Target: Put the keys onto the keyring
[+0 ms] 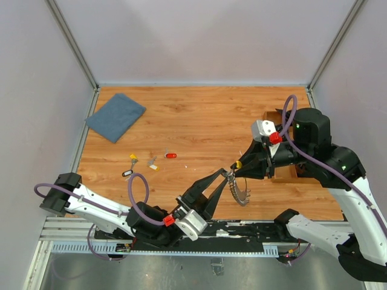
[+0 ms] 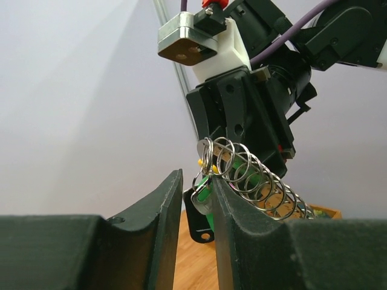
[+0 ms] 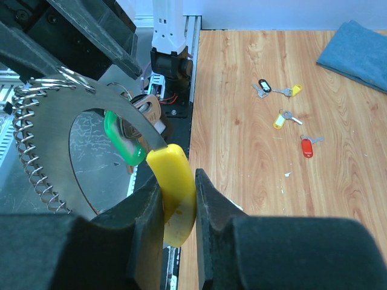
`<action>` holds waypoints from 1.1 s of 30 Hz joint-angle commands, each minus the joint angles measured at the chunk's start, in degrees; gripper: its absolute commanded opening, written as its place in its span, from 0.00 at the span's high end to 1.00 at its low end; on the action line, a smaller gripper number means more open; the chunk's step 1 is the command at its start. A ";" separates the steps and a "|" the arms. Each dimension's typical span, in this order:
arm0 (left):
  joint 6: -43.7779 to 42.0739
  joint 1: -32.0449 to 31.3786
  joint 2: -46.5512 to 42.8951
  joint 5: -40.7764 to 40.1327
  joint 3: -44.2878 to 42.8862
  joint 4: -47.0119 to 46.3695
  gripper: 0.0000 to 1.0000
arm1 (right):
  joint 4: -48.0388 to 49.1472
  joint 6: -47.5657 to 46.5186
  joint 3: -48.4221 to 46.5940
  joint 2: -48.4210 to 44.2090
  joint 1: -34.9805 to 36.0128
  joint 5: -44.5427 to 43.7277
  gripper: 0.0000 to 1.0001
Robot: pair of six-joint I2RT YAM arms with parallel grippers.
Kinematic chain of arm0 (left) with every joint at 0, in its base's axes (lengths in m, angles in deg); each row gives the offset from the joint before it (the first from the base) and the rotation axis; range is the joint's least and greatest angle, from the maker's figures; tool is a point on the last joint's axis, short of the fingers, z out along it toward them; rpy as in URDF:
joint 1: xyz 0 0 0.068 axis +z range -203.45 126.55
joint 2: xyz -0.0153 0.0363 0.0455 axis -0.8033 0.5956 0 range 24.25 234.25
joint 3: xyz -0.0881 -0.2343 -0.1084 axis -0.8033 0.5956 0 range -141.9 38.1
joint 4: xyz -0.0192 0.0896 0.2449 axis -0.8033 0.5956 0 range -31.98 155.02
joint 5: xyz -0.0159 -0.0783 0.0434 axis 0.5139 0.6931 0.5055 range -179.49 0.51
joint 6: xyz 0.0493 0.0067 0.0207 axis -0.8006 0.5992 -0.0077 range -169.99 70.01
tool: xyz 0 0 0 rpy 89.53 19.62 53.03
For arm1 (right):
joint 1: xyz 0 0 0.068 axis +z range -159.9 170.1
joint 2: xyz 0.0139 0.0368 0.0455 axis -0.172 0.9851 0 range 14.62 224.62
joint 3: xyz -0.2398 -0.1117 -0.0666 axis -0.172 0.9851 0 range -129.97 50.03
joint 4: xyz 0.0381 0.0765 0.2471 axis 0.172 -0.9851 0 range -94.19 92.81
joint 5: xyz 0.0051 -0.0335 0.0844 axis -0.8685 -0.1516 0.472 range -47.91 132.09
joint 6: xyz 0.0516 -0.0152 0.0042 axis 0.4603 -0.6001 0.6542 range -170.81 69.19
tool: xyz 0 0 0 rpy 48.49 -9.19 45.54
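1. Yellow plastic sits clenched in the right gripper (image 3: 178, 184): its two fingers squeeze the yellow tag (image 3: 171, 162) of the keyring (image 3: 91, 99), which is held in the air above the near part of the wooden table (image 1: 199, 121).
2. The keyring, a flat metal ring fringed with wire loops, hangs just below the right gripper. A green tag (image 3: 124, 140) dangles right beside the yellow one.
3. The left gripper (image 2: 196, 181) meets the keyring from the opposite side. Its jaws stand narrowly apart, with the green tag and a small silver ring between them. Whether they pinch these or only flank them, I cannot tell.
4. Four keys (image 1: 171, 155) lie loose on the table, well apart from both grippers. They are a red-tagged key (image 3: 307, 147), two yellow-tagged keys (image 3: 279, 121) and a black-tagged key (image 3: 264, 84).
5. A blue cloth (image 1: 115, 116) lies flat near the far left corner of the table. A brown box (image 1: 273, 115) shows partly from behind the right arm.
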 commanded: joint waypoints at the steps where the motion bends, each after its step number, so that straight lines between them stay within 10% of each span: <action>1: -1.88 -0.44 -0.33 -0.20 -2.11 -3.93 0.70 | 0.61 -0.76 0.21 -0.23 1.52 2.70 0.99; 33: -3.63 -0.11 -1.44 -2.00 -0.87 -5.65 0.80 | -2.87 -3.94 -1.70 0.13 3.75 2.80 0.99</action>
